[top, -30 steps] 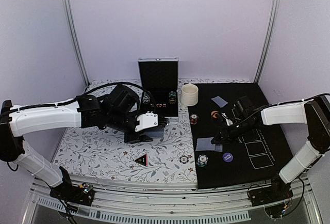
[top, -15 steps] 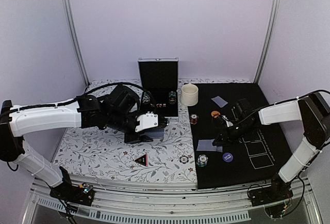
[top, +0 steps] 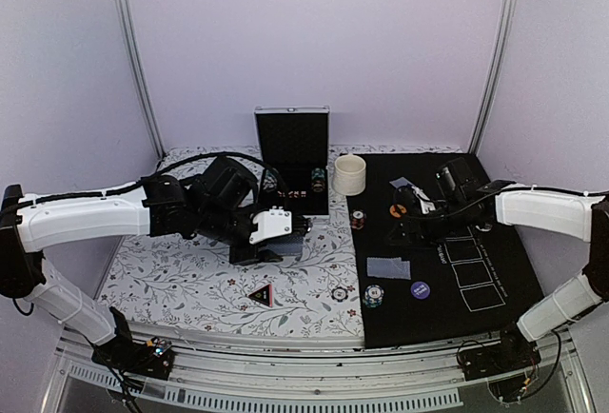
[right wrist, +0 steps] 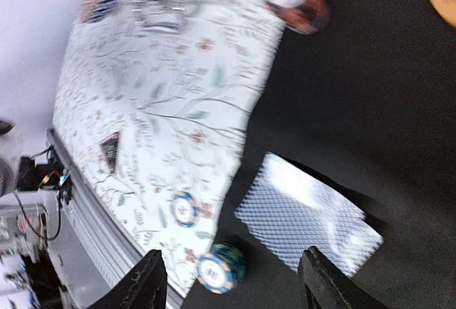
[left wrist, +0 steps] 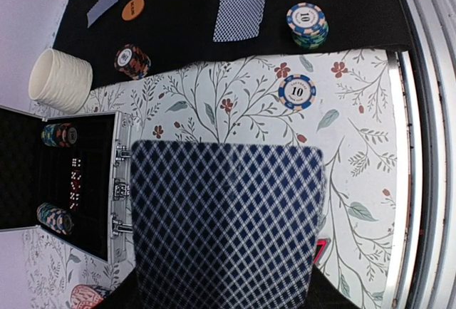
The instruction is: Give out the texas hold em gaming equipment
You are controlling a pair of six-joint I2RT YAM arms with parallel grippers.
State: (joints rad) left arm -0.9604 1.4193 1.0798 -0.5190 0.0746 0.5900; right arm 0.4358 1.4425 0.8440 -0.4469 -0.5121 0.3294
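From above, the open case holds chip stacks, with the cup just beside it. Left wrist: the left gripper clamps a deck. Right wrist: the right gripper stands wide and empty above a card on the mat.

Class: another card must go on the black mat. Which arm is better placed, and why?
Probably right: the right end effector hangs open and empty over the mat; the left end effector grips the deck.
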